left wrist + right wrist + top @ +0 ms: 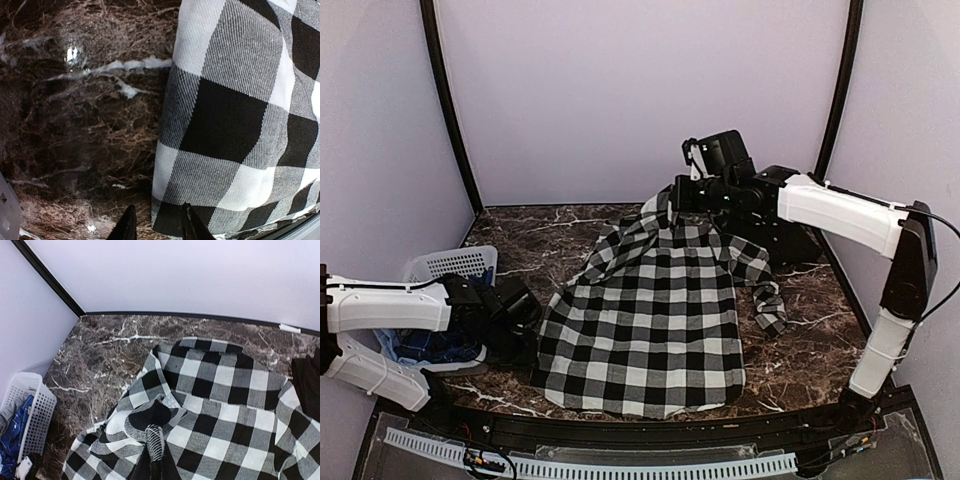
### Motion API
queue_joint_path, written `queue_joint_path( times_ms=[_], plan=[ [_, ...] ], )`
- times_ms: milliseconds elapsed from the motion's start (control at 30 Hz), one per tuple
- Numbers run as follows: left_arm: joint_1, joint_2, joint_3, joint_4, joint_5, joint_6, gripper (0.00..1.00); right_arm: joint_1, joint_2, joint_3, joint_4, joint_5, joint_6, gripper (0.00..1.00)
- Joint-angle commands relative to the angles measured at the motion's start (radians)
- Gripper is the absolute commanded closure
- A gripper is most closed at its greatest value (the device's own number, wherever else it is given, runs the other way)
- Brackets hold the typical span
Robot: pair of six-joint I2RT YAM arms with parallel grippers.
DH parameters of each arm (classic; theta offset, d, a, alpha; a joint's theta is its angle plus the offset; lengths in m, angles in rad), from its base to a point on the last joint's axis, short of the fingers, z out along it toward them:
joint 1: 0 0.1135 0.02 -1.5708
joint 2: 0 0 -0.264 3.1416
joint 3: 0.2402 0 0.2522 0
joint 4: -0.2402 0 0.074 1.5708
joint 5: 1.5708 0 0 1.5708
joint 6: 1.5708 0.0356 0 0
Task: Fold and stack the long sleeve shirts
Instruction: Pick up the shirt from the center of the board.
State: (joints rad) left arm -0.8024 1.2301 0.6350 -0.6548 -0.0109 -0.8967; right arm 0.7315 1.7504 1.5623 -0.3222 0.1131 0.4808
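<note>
A black-and-white checked long sleeve shirt point(650, 320) lies spread over the dark marble table point(540, 235), with one sleeve trailing off to the right. Its upper left part is lifted off the table by my right gripper point(677, 195), which is shut on a bunched fold of the shirt point(150, 420); the cloth hides the fingertips of that gripper point(155, 437). My left gripper point(525, 315) sits low at the shirt's lower left edge. In the left wrist view the left gripper point(158, 207) is open, one fingertip over the bare table and the other over the shirt's edge point(225, 125).
A white perforated basket point(450, 265) with blue cloth point(425, 345) inside stands at the left edge, behind my left arm; the basket point(37, 405) shows in the right wrist view too. A dark bundle point(785, 238) lies at the back right under my right arm.
</note>
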Motion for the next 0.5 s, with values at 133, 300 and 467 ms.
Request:
queue_joint_path(
  times_ms=[133,300,467],
  plan=[
    [-0.05,0.034,-0.053,0.031,0.004,-0.081,0.7,-0.018,0.058,0.208,0.007,-0.053,-0.121,1.0],
    [-0.068,0.069,-0.056,0.057,-0.017,-0.095,0.74,-0.019,0.084,0.281,0.025,-0.072,-0.165,1.0],
    [-0.084,0.091,-0.046,0.076,-0.022,-0.099,0.86,-0.024,0.116,0.345,0.059,-0.069,-0.218,1.0]
  ],
)
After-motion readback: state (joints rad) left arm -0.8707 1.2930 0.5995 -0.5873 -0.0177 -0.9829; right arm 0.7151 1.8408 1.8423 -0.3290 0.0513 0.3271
